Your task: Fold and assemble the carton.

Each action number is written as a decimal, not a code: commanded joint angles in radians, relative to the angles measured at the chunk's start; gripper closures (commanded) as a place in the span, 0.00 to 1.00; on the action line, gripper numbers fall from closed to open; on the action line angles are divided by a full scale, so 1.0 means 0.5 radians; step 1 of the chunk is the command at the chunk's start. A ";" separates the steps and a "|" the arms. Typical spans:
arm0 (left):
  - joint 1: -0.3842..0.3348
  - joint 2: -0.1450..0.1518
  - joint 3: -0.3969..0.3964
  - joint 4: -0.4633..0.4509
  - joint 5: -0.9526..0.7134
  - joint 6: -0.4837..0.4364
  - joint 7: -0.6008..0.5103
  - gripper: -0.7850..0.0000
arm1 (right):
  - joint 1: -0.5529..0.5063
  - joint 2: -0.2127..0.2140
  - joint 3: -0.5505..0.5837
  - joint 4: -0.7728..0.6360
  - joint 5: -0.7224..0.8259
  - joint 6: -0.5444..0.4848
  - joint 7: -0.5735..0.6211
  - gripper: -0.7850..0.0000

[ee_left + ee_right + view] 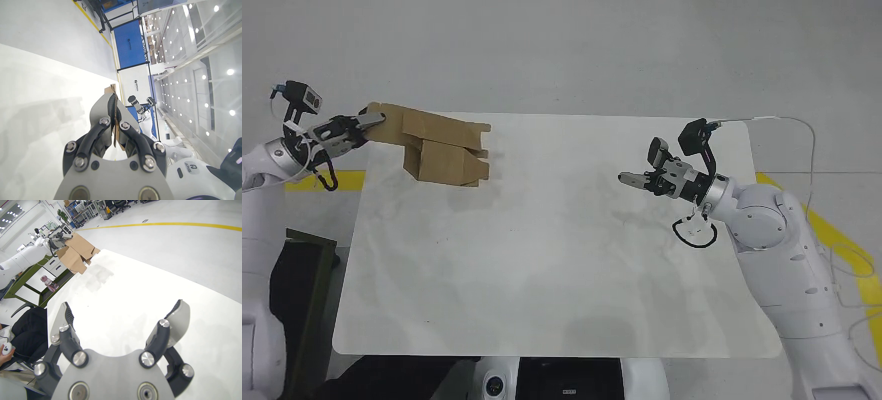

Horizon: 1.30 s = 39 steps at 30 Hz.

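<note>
Over at the desk's (542, 280) 10 o'clock corner sits the carton (442, 145), half-folded brown board, long axis running roughly 9 to 3 o'clock, loose flaps pointing toward 3 and its other end overhanging the desk edge. Whether it rests on the surface can't be told. Between carton and right arm, bare white desk. Beside the desk, a pink bottle (46, 279) on a green stand (24, 274). The left gripper (367, 122) is pinched tight on the carton's 9 o'clock edge. The right gripper (627, 180) hovers at 3 o'clock, spread wide, gripping nothing, tips aimed toward 9.
</note>
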 commanded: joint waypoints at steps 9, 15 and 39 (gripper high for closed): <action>-0.136 -0.126 0.312 -0.249 -0.015 0.021 0.061 1.00 | 0.000 0.000 0.000 0.000 0.000 0.000 0.000 0.00; -0.177 -0.212 0.513 -0.343 -0.066 -0.012 0.036 1.00 | 0.000 0.000 0.000 0.000 0.000 0.000 0.000 0.00; 0.109 -0.189 0.684 -0.984 0.006 -0.073 -0.023 1.00 | 0.000 0.000 0.000 0.000 0.000 0.000 0.000 0.00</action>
